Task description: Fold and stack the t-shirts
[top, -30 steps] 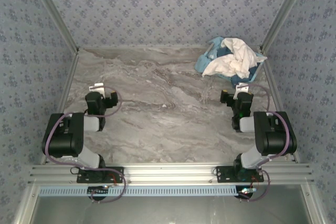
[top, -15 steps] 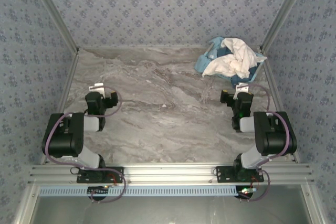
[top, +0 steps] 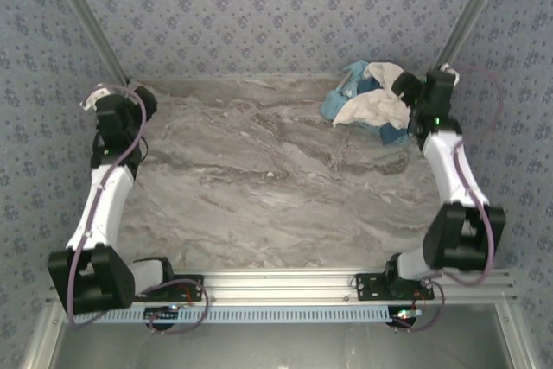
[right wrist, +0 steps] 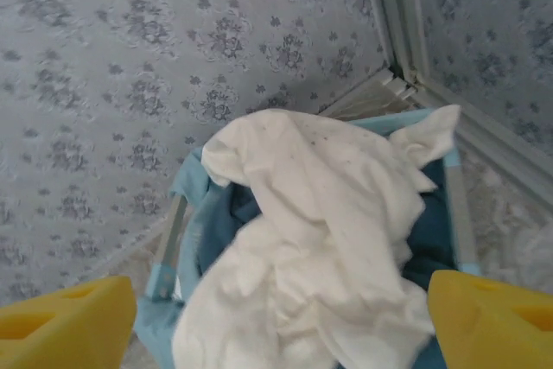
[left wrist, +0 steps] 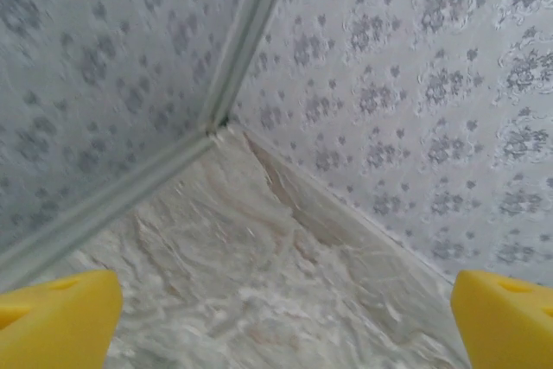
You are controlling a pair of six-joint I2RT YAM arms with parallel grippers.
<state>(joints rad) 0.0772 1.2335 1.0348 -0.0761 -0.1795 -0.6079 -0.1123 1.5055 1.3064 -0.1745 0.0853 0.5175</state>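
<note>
Tabletop (top: 259, 179): grey marble look, bare across middle & near side. Nothing is folded or stacked on it, so the task looks to be at its start, i.e. fetching the first shirt. Left arm (top: 108, 196) stretches to the far left corner. Right arm (top: 445, 157) stretches to the far right, wrist over the basket (top: 335, 101).

The basket sits far right by the corner post. It's light blue fabric on a pale frame w/ a dark teal cloth (right wrist: 432, 235) low inside. The t-shirt (top: 376, 103), cream, lies crumpled on top, heaped above the rim & spilling over the near-left edge. No collar or hem can be made out, so which way the neck points can't be told. Long axis of the heap, seen from above: diagonal, far right to near left.

Left jaws: spread wide, yellow fingertips (left wrist: 56, 321) at either side of the wrist view, nothing btwn them but the bare corner. Right jaws: also spread, fingertips (right wrist: 60, 321) either side of the shirt & above it, pinching nothing.

Next, prob.: the right jaws drop onto a raised fold near the heap's top, close, and lift till the cloth clears the rim w/o dragging the teal piece, then carry it to mid tabletop. The left arm is well apart from the work & would need to swing in to help spread the shirt flat.

Smallest: a few dark specks (right wrist: 333, 149) on the shirt's upper fold.
</note>
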